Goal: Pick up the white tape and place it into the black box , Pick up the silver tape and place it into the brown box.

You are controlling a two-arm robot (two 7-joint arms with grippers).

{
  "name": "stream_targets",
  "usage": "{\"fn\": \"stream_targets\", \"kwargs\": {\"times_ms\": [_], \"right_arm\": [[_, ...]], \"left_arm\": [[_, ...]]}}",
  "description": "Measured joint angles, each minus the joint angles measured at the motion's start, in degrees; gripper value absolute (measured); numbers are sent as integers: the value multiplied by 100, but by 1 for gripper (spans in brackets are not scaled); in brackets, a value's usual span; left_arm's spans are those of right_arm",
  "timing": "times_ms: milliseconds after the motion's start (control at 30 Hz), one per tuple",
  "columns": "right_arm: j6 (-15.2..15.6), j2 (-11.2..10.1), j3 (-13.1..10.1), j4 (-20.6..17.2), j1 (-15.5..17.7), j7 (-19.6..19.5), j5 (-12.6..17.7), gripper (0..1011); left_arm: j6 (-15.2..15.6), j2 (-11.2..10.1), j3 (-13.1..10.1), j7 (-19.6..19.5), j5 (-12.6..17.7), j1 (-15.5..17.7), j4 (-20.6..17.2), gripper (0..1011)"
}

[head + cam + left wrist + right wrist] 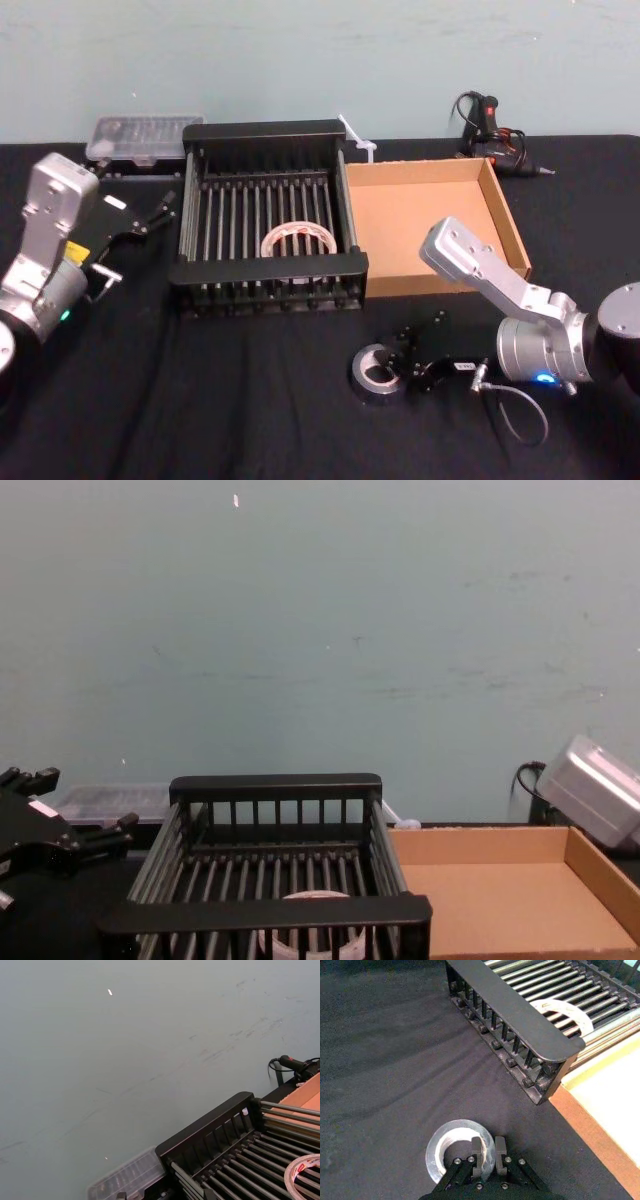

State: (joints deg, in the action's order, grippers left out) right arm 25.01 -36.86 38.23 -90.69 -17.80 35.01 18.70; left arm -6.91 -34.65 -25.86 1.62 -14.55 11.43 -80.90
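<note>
The silver tape point(364, 384) lies flat on the black cloth in front of the boxes. My right gripper point(403, 370) is down at its right side. In the right wrist view the fingers point(478, 1153) pinch the silver tape's point(440, 1141) wall, one inside the ring and one outside. The white tape point(297, 240) lies on the barred floor of the black box point(270, 268), toward its front. Beside it on the right stands the brown box point(420, 215) with nothing in it. My left gripper point(155, 212) hovers open, left of the black box.
A clear plastic case point(140, 138) sits behind the black box at the back left. A black glue gun with its cord point(495, 135) lies behind the brown box. Bare black cloth stretches across the front of the table.
</note>
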Motion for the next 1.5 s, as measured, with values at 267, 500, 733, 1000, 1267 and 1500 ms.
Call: {"fn": "stream_targets", "kwargs": {"times_ms": [267,500,733,1000,1267,1500], "right_arm": [[-39,-9,-17,-13,10,15,3,161],[-80,-48,-192,-76,62,-7,123,161],[-88,-65,-406,-91,64,-142,241,161],[-117,-11,-701,16,-13,-457,267,161],[-85,183,-975,313,-185,-783,245,161],[16,413,-1157,708,-393,-1024,153,161]], "left_arm": [[0,0,0,0,0,0,0,1001],[0,0,0,0,0,0,0,1002],[0,0,0,0,0,0,0,1001],[0,0,0,0,0,0,0,1001],[0,0,0,0,0,0,0,1001],[0,0,0,0,0,0,0,1001]]}}
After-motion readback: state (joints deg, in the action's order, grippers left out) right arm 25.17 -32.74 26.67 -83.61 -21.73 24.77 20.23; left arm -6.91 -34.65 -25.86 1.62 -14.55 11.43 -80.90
